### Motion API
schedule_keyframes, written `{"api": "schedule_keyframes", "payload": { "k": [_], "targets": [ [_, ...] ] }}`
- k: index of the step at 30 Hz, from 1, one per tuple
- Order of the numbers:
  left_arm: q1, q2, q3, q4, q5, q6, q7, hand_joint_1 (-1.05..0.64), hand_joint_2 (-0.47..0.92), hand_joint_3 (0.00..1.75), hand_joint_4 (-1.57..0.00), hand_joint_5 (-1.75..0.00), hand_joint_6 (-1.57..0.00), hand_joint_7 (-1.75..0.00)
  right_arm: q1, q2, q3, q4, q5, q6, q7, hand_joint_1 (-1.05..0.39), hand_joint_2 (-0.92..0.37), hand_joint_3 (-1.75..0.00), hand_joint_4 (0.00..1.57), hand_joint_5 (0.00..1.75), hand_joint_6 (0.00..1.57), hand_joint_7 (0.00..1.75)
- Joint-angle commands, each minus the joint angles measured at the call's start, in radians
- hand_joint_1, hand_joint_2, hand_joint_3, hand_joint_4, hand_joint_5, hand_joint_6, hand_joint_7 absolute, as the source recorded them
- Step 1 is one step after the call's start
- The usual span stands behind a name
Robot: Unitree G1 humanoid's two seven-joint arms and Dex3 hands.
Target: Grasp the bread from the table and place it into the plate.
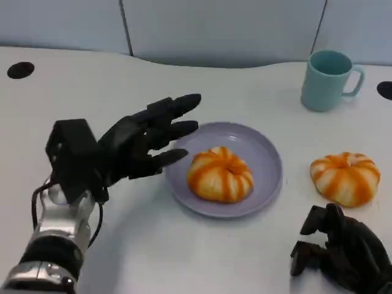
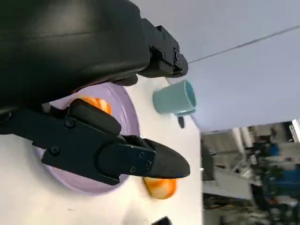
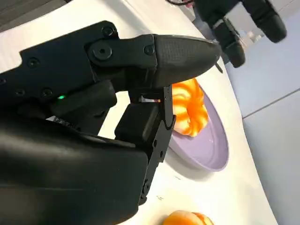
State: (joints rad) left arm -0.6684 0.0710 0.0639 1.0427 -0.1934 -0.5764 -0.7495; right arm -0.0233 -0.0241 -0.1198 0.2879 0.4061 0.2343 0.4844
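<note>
Left hand (image 1: 131, 147) hovers, fingers (image 1: 177, 105) spread and empty, beside the plate (image 1: 264, 160); a careless sweep could knock its bread (image 1: 220, 174) out.

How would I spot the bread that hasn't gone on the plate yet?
Find the purple plate mid-table, which already holds one orange-striped bread. The loose bread lies on the bare table beyond the plate's far side from the left hand, just ahead of the right hand.

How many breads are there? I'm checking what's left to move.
2: one bread lies in the purple plate; another bread sits on the table right of it, near the right hand.
</note>
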Motion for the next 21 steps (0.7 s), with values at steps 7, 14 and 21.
{"api": "schedule_keyframes", "payload": {
  "k": [7, 14, 21],
  "targets": [
    [0.283, -0.070, 0.135, -0.348, -0.283, 0.332, -0.047, -0.56, 0.92, 0.14, -0.55, -0.56, -0.52, -0.07, 0.011, -0.013, -0.008, 0.026, -0.003, 0.015, -0.001, -0.46, -0.92, -0.46, 1.25, 1.12, 1.14, 1.01],
    [0.459, -0.139, 0.157, -0.613, -0.358, 0.534, 0.109, -0.45, 0.92, 0.17, -0.68, -0.73, -0.76, -0.14, 0.014, -0.004, -0.005, 0.020, -0.009, 0.013, -0.016, -0.47, -0.92, -0.42, 1.25, 1.11, 1.15, 1.01],
    [0.567, -0.152, 0.151, -0.752, -0.347, 0.621, 0.230, -0.39, 0.92, 0.37, -0.66, -1.19, -0.65, -0.70, 0.016, -0.004, 0.000, 0.014, -0.016, 0.009, -0.022, -0.46, -0.92, -0.44, 1.27, 1.12, 1.16, 1.03]
  ]
}}
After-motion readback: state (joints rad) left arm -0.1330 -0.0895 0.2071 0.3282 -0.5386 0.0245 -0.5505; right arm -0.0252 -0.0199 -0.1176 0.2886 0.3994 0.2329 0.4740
